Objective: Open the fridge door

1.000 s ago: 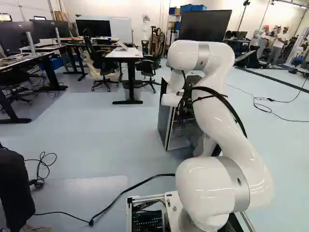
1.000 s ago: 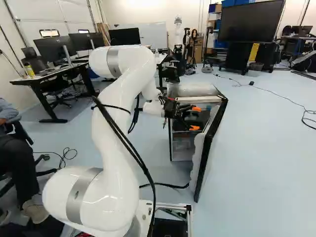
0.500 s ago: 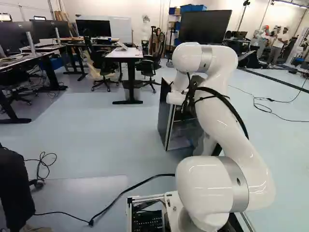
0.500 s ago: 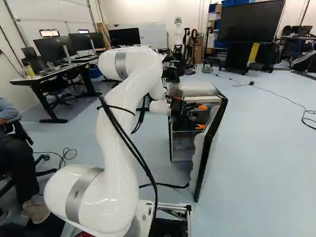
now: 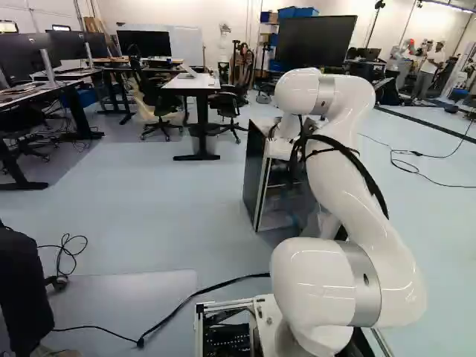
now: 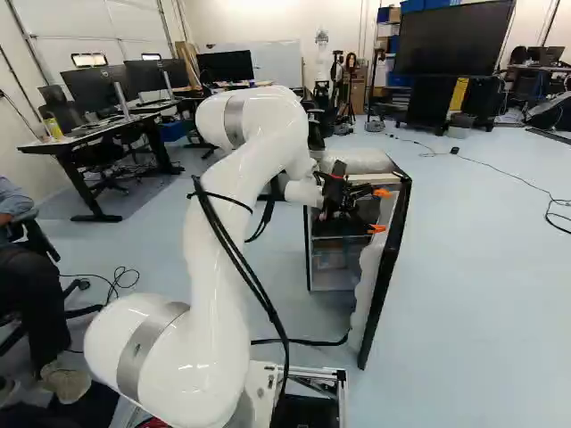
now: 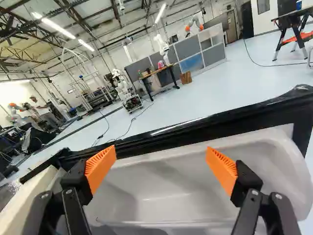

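Fridge door (image 6: 385, 259) stands open right of centre in the right base view, above a pale, smooth floor (image 6: 482, 312). It's a big workroom, with a desk (image 6: 85, 135) and monitors (image 6: 94, 91) at upper left of that view and a large screen (image 6: 455, 40) at upper right. The door is ahead of my claw (image 6: 379, 210), its white inner side spanning the view past my fingertips; whether they touch it I can't tell. My claw is released, its orange pads (image 7: 222, 169) wide apart with nothing gripped. I count one fridge (image 6: 357, 160), one door, two pads, one large screen, and two monitors on that desk.
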{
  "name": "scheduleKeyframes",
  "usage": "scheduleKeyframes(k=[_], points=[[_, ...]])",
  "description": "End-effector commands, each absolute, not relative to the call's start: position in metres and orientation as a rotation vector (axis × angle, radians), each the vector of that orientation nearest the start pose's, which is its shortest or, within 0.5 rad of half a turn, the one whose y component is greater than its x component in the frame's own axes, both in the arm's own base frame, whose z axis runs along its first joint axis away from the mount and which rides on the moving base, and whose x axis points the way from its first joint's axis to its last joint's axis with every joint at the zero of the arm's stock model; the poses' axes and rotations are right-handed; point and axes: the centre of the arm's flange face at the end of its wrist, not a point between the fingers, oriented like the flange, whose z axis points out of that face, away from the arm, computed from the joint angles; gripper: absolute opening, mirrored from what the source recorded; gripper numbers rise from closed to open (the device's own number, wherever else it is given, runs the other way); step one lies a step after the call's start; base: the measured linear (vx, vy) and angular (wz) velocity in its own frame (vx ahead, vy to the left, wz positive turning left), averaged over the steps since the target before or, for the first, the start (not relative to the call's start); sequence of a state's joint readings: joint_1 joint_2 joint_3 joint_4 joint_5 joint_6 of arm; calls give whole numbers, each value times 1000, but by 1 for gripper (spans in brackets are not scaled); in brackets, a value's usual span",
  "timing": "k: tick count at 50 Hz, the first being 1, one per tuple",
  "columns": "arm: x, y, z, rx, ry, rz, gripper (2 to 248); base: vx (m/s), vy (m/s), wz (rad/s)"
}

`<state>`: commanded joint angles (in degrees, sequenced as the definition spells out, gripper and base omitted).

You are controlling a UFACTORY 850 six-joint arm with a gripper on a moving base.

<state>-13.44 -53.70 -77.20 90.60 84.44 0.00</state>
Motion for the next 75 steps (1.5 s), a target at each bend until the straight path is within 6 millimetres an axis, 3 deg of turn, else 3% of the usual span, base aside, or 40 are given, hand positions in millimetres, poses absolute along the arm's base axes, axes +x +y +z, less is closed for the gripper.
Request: scheduleKeyframes(k=[28,57,75], points=[[584,-293,257,762,-1660,1303,247,0,0,0],[583,-299,260,800,-1621,1345,247,0,0,0],[574,-315,261,799,-1605,1345,247,0,0,0]])
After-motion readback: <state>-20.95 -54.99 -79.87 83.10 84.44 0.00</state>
